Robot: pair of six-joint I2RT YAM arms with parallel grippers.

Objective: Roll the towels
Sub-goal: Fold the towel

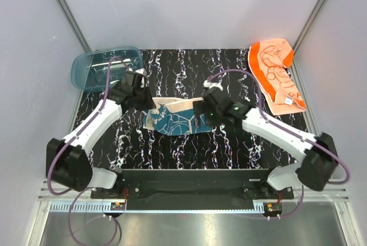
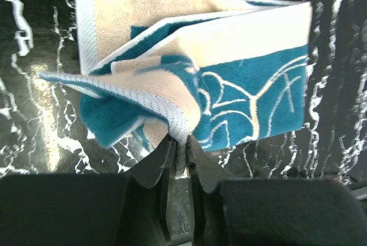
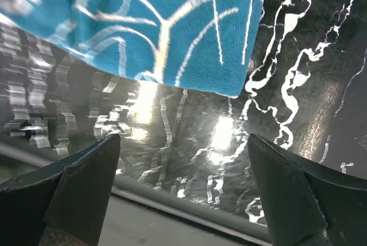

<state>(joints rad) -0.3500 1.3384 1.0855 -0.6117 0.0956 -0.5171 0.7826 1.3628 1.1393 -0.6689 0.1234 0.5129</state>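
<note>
The teal towel (image 1: 172,118) lies crumpled in the middle of the table (image 1: 229,143), between the two grippers. From above, its left end shows just in front of the left gripper (image 1: 148,104), whose fingertips can be seen at the towel in that view.

The left wrist view shows this gripper (image 2: 182,143) with its jaws drawn narrow. A bunched fold of the towel's cream edge is caught between the fingertips. The towel (image 2: 258,97) is folded over itself there, with cream backing, white hem and teal face layered together. Its far edge shows almost wholly within the frame.

The right gripper (image 1: 199,117) sits at the towel's right end with its jaws spread wide and nothing in them. In its wrist view only one teal corner with cream lines (image 3: 143,22) shows, and the rest runs out of frame at the top and left. That corner lies flat on the table ahead of the gripper (image 3: 182,143) and touches neither finger. The left part of this view is blurred.

The orange towel (image 1: 275,74) lies loosely folded at the far right corner of the table, with its right side reaching over the edge of the black surface. A small white patch near its near end may be a label, but it is too small to read.

A clear blue tub (image 1: 86,71) stands at the far left corner, its near right part hidden by the left arm and its cable.
</note>
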